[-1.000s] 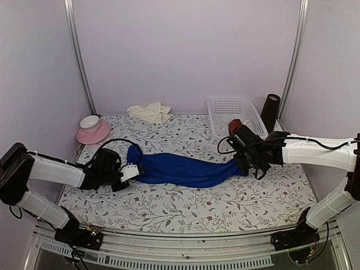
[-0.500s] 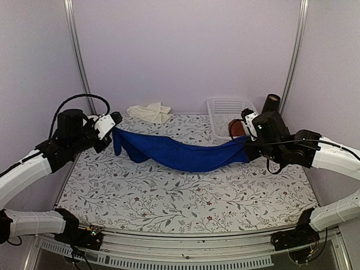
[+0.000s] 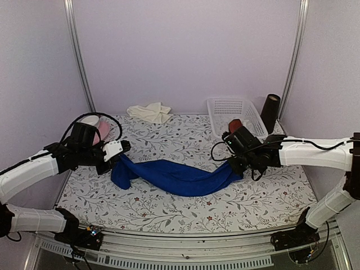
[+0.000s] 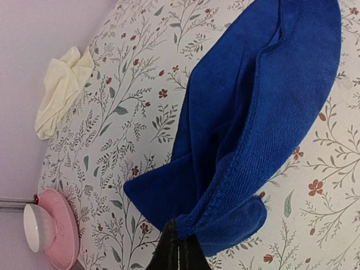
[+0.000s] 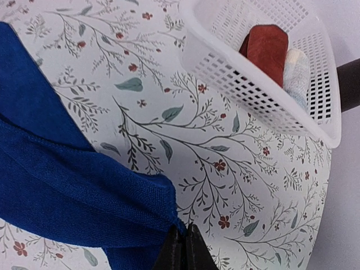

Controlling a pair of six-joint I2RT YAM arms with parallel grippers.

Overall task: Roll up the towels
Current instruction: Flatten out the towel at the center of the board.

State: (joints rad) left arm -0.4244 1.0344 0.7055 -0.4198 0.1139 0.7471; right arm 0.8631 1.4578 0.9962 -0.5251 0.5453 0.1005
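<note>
Blue towel is stretched across the counter, sagging between both hands. Its left corner is pinched by the closed left hand, its right corner by the closed right hand. Cream towel is seen crumpled by the back wall. Dark red roll in the basket is shown clearly only by the right wrist view.

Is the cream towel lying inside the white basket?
No, the cream towel lies crumpled on the table, well left of the basket.
</note>
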